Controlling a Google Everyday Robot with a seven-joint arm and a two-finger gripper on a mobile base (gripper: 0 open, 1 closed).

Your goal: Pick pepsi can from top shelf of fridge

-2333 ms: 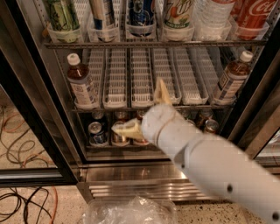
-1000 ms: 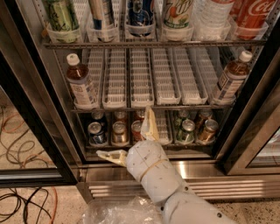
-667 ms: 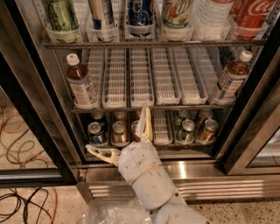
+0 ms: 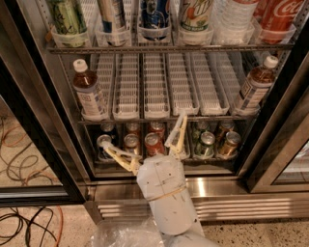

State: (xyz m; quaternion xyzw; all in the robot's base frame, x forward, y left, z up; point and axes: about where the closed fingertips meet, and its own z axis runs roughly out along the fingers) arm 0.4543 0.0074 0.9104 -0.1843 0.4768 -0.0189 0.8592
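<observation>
Open fridge [image 4: 227, 192] seen from the front and slightly above. The pepsi can [image 4: 154, 13], dark blue, stands upright on the top shelf [image 4: 241, 47] in a white lane tray behind a clear plastic stop. A slimmer blue-and-silver can [image 4: 112, 14] stands just beside it on one side and a white-and-green can [image 4: 197, 13] on the other.

The pincer [image 4: 142, 130] is spread wide and holds nothing. It hangs well below, in front of the bottom row of cans [image 4: 207, 142].

The can is probably full, so fairly heavy, stiff but thin-walled. If chilled it may be slippery. The round sides at mid-height look the best hold, and it would have to be lifted over the stop.

The shelf is wire rack. Outside, cables [image 4: 19, 144] lie on a speckled floor [image 4: 48, 226], and clear plastic sheeting [image 4: 120, 234] sits by the arm.
</observation>
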